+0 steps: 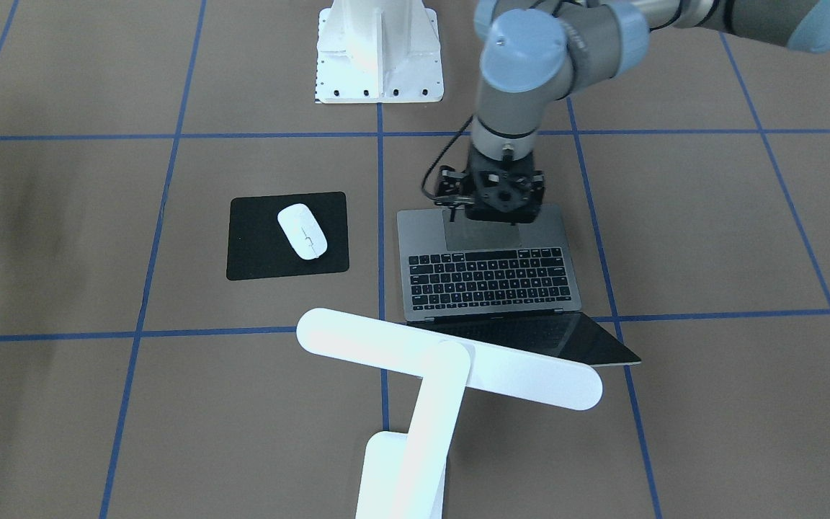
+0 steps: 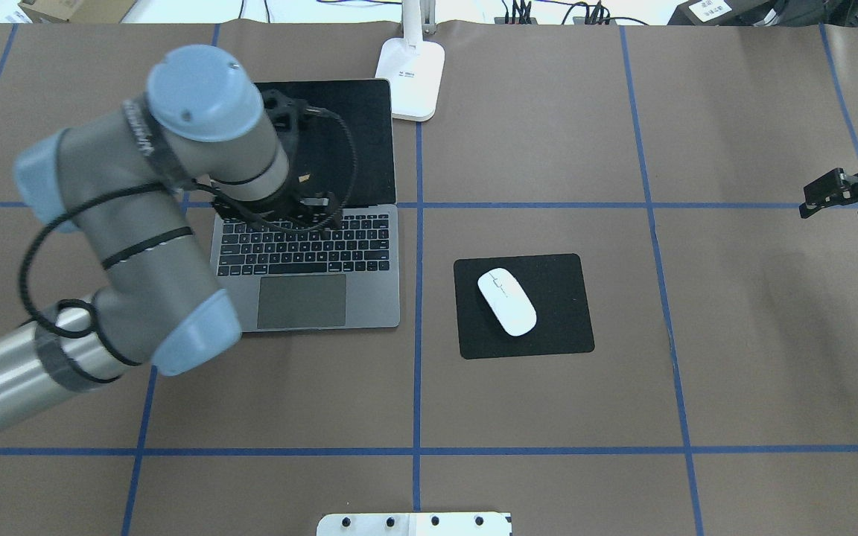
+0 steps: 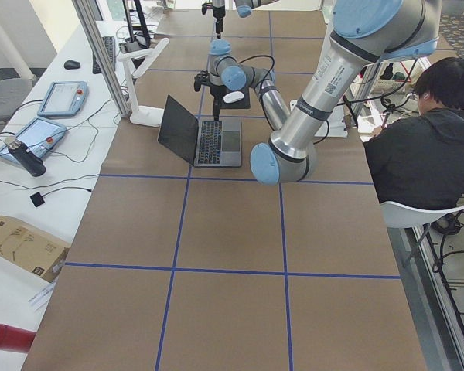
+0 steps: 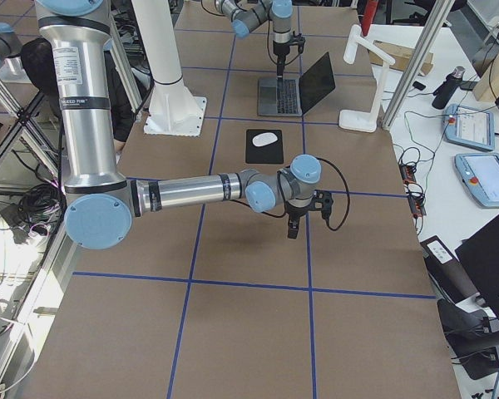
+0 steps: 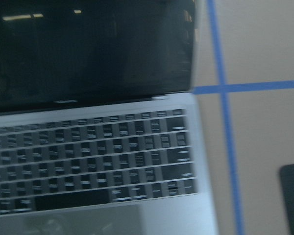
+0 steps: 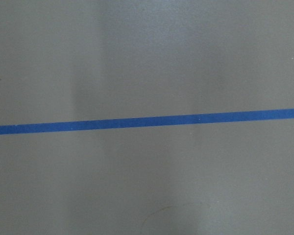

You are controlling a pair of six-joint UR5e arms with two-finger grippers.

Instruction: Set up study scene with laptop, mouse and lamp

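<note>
1. Overhead exterior shows me the laptop (image 2: 369, 298) lying open on the brown paper-covered bench (image 2: 548, 417). It has a slim grey metal deck, black keys, a smooth trackpad and a dark glossy screen tilted back. The key legends are too small for me to read.
2. To the laptop's right, the mouse (image 2: 507, 301), a smooth white oval with a thin centre seam, lies slantwise on a flat black square pad (image 2: 555, 313).
3. The lamp (image 1: 451, 360) is plain white, with a long round-ended bar head on a slanted arm. Its rectangular base stands just beyond the screen's right corner, and the small print on the base is illegible.
4. My left tool (image 1: 503, 198) hangs over the laptop's deck. Its fingers are wide open.
5. My right tool (image 2: 842, 195) sits well apart at the bench's right edge, and it is wide open too.
</note>
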